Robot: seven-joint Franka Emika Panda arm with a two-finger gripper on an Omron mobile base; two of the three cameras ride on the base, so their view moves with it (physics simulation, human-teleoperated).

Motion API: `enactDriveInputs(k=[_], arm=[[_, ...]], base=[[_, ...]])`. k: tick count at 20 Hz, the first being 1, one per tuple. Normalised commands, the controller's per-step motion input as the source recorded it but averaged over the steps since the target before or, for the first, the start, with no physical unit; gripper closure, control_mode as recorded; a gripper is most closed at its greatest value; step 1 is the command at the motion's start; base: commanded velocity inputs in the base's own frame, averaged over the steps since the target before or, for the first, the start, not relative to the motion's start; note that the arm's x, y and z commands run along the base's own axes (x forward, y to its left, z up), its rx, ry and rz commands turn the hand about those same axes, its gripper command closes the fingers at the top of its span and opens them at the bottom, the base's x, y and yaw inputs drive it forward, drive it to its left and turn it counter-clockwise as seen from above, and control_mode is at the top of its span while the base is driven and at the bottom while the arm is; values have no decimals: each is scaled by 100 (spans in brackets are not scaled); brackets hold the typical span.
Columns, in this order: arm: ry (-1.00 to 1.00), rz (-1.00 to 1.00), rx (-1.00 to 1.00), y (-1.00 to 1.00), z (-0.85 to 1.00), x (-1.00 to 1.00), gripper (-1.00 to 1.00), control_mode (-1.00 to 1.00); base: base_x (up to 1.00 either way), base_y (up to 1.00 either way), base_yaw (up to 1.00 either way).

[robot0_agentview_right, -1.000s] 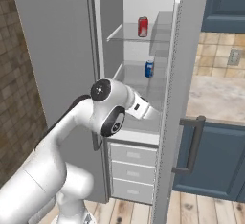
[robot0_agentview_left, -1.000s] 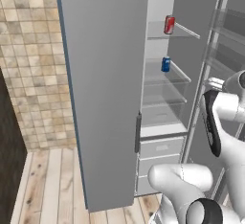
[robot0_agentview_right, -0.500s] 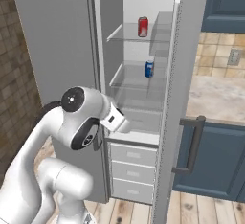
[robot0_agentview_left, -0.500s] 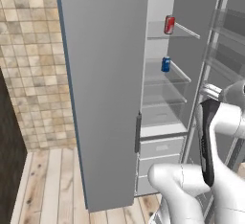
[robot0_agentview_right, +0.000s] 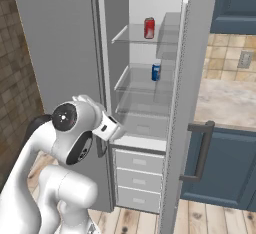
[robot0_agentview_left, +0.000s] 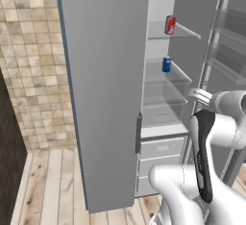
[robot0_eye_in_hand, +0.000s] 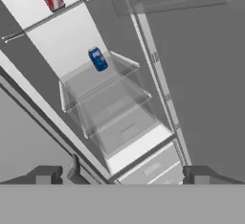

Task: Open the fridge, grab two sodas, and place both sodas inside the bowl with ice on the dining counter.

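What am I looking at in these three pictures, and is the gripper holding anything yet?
A white robot arm stands before an open fridge. Two cameras sit behind the arm, one to its left, one to its right; the third rides on the hand and looks along the gripper, so its picture is tilted. Inside, a red can stands on the upper glass shelf and a blue can on the shelf below; drawers sit at the bottom. The gripper is open and holds nothing; both cans are ahead of it, untouched.
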Motion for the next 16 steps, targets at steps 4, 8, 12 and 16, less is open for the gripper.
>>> enactDriveInputs(k=[4,8,12,16], arm=[[-10,33,0,16,-3,7,-100,-100],[-3,38,-1,35,-20,0,-100,-100],[0,9,-1,15,-6,0,-100,100],[0,0,0,0,0,0,-100,100]], base=[[0,0,0],[0,0,0],[0,35,13],[0,24,-7]])
